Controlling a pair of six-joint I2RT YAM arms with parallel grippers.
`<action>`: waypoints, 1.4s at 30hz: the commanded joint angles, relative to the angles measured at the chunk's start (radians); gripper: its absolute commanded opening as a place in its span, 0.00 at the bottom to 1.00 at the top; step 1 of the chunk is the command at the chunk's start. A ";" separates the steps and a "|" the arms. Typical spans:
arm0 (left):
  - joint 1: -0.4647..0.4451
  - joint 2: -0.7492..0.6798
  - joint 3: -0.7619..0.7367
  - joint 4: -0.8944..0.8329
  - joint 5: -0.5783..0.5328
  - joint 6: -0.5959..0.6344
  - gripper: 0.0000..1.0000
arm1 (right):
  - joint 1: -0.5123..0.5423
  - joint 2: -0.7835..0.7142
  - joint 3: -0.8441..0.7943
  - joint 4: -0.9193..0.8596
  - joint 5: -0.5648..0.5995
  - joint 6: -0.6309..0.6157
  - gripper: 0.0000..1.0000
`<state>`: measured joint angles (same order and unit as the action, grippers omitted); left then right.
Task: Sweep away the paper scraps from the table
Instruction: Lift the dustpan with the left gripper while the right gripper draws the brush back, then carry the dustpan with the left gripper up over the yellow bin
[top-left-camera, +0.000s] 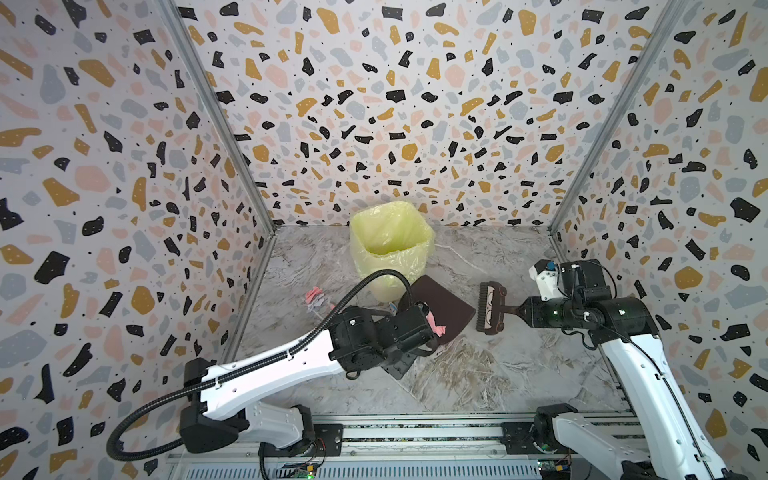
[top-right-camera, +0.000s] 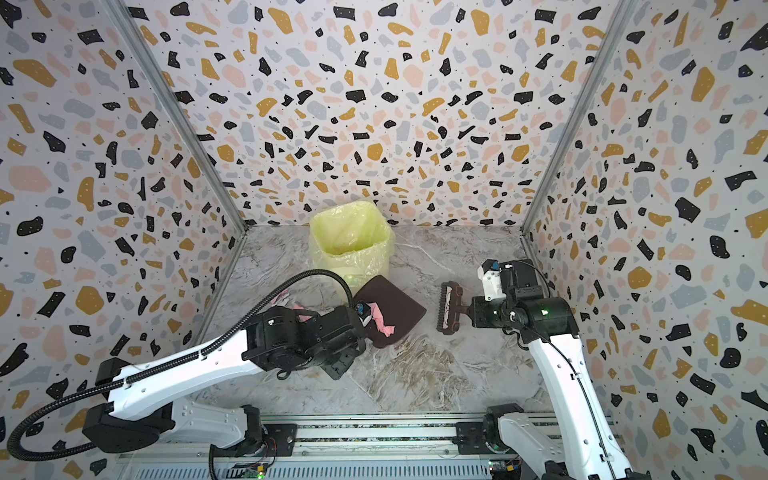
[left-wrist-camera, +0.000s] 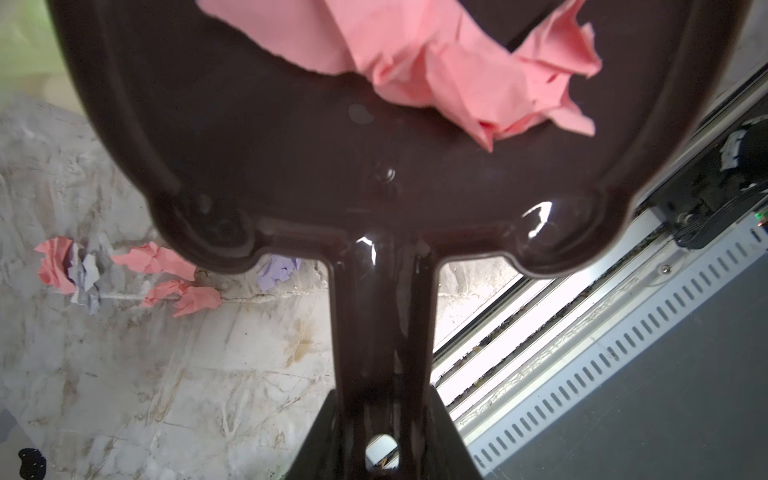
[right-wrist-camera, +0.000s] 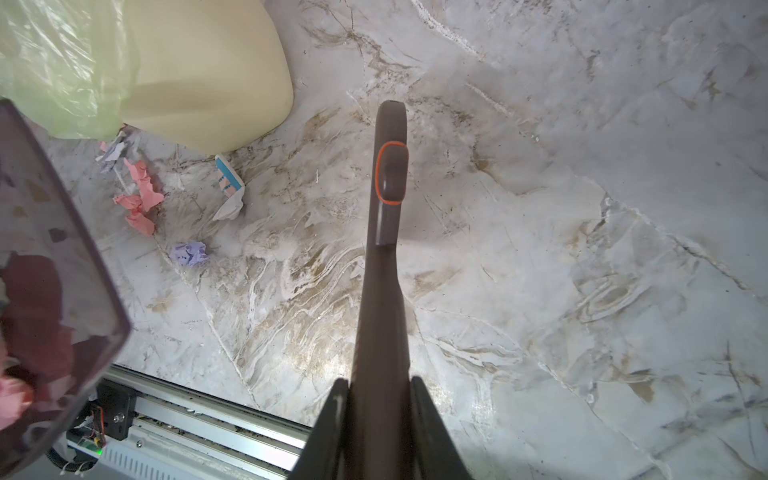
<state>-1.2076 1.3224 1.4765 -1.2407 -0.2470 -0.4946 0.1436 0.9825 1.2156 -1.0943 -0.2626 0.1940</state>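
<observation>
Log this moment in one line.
left gripper: shut on dustpan, pink scrap inside | right gripper: shut on brush | paper scraps: loose on table

Before the bin (top-left-camera: 420, 246), the dustpan (top-left-camera: 451, 305) — brush (top-left-camera: 490, 308) to its right, paper scraps (top-left-camera: 315, 297) left.

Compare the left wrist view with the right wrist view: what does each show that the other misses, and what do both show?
Left wrist only: the left claw shut on the dustpan handle, and the pan's inside with a large pink scrap plainly in it. Right wrist only: the right claw shut on the brush, and a blue-patterned scrap. Both: the table, the loose pink scraps, a lilac ball and the dustpan.
</observation>
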 joint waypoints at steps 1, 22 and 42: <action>0.026 0.004 0.079 -0.078 -0.032 -0.013 0.00 | -0.031 -0.025 -0.004 0.050 -0.075 -0.034 0.00; 0.562 -0.028 0.233 -0.109 0.061 0.209 0.00 | -0.108 -0.016 -0.055 0.118 -0.188 -0.074 0.00; 0.802 0.107 0.328 0.000 -0.108 0.388 0.00 | -0.100 -0.015 -0.092 0.114 -0.254 -0.066 0.00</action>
<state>-0.4240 1.4178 1.7657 -1.2819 -0.2939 -0.1585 0.0395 0.9844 1.1263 -0.9932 -0.4793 0.1295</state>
